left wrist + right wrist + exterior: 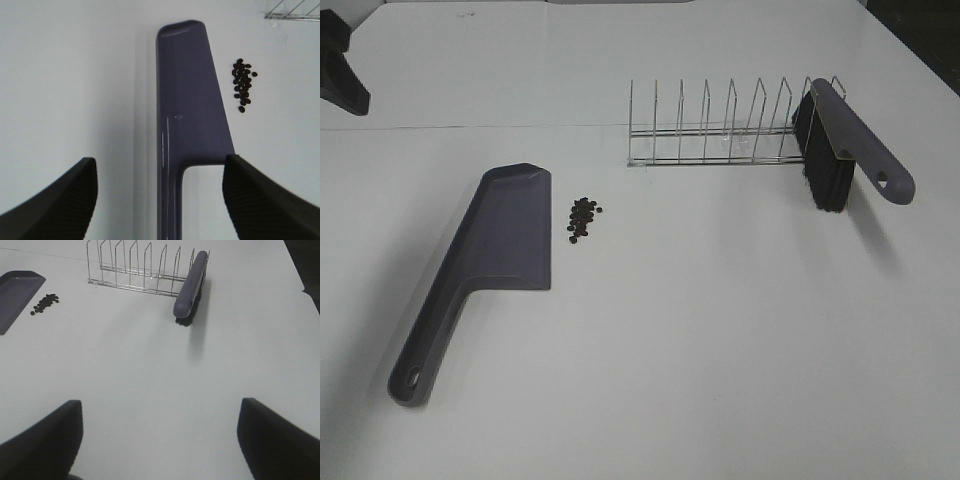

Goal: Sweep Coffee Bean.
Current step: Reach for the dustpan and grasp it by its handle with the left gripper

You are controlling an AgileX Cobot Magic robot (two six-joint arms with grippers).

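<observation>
Pre-grasp step, nothing picked up yet. Beans (583, 218) sit in a tight heap on the table (720, 350), just beside the dustpan (505, 235) blade, at its 3 o'clock in the high view, apart from it as far as I can tell. Left pincer (159, 172): jaws wide apart, empty, lined up over the dustpan where blade meets handle. Right pincer (160, 410): also wide apart, empty, well short of the brush (840, 140), which leans in the end slot of the wire rack (720, 130), at 2 o'clock from the beans. Next, my read: left drops and clamps the dustpan handle, right reaches for the brush handle. The lift must clear the rack wires.
</observation>
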